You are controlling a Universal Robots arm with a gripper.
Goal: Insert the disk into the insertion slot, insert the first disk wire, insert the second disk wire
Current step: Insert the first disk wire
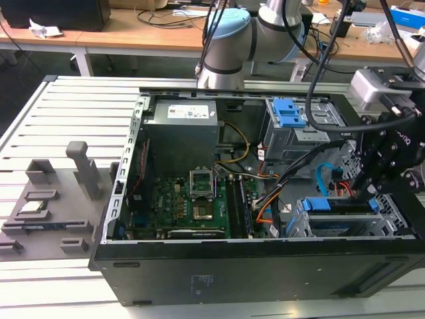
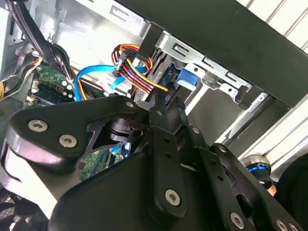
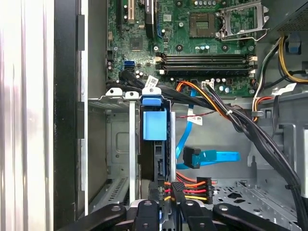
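In the exterior view the pincer (image 1: 364, 189) is reaching down into the open case (image 1: 199, 279). Just below it the disk (image 1: 335, 224) is sitting in the slot (image 1: 398, 219), blue frame uppermost. The second wire (image 1: 321, 178) is curving down just beside the pincer, and a little red of the first wire (image 1: 340, 189) is showing at its tips.

In the second wrist view the pincer (image 2: 161, 103) is looking clenched on the first wire (image 2: 139, 77) at its plug end. The coloured strands are fanning away just beyond the tips. The blue tab of the disk (image 2: 186, 79) is lying just past them under the rim of the slot (image 2: 211, 67), and the second wire (image 2: 91, 74) is looping well off to one side.

In the first wrist view the pincer (image 3: 166, 195) is gripping the black plug of the first wire (image 3: 192, 188) right against the disk (image 3: 155, 122). The disk is standing edge-on inside the slot (image 3: 118, 98). The second wire (image 3: 211, 156) is lying loose just ahead of the tips, its dark plug unplugged.

The risk, I judge, is a skewed plug. If it is meeting the connector at a tilt, pushing could bend the contacts or make the plug slip in the grip. The stiff strands could pull it askew, and the loose second wire could snag on the fingers.
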